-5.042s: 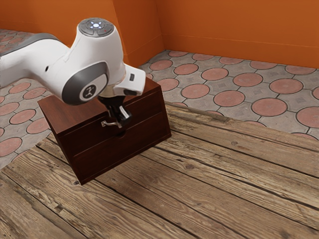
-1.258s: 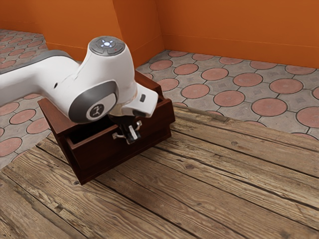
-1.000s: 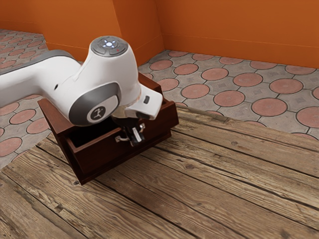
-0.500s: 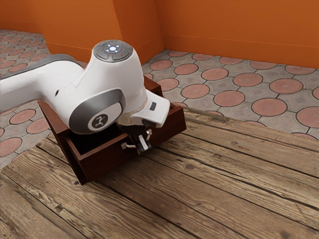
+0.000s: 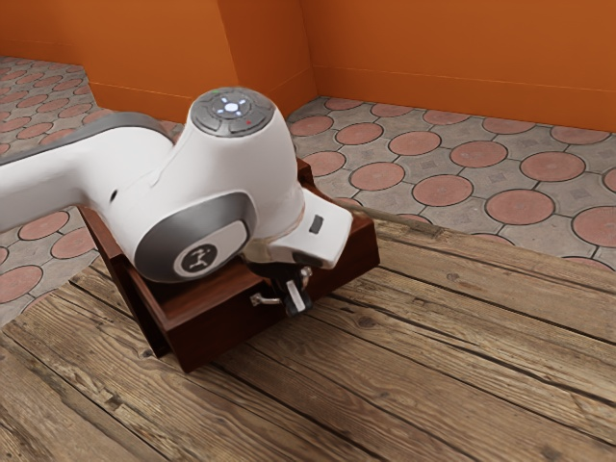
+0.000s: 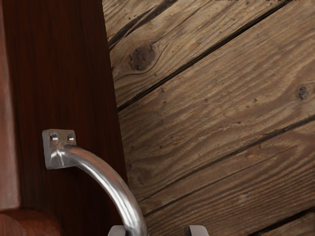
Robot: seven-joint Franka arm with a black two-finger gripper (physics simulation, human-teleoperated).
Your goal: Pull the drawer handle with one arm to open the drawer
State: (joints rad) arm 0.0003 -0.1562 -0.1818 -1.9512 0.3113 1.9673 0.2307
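Note:
A dark wooden cabinet (image 5: 114, 252) stands on the plank floor, and its drawer (image 5: 227, 322) sticks well out toward the exterior view's right. On the drawer front sits a curved metal handle (image 5: 266, 300). My gripper (image 5: 294, 295) hangs under the white hand at the front of the drawer, open around that handle. In the wrist view the handle (image 6: 101, 173) arcs from its screw plate on the drawer front (image 6: 59, 73) down between my two fingertips (image 6: 117, 230). The arm's large white joint hides most of the drawer's inside.
Rough wooden planks (image 5: 433, 356) spread in front of the drawer and to the exterior view's right. Behind them lies a tiled floor (image 5: 452, 164) with round red stones, closed off by orange walls (image 5: 462, 48).
My hand has moved toward the exterior view's right and front with the handle in it. The drawer has slid further out of the cabinet; five seconds ago it stood shut.

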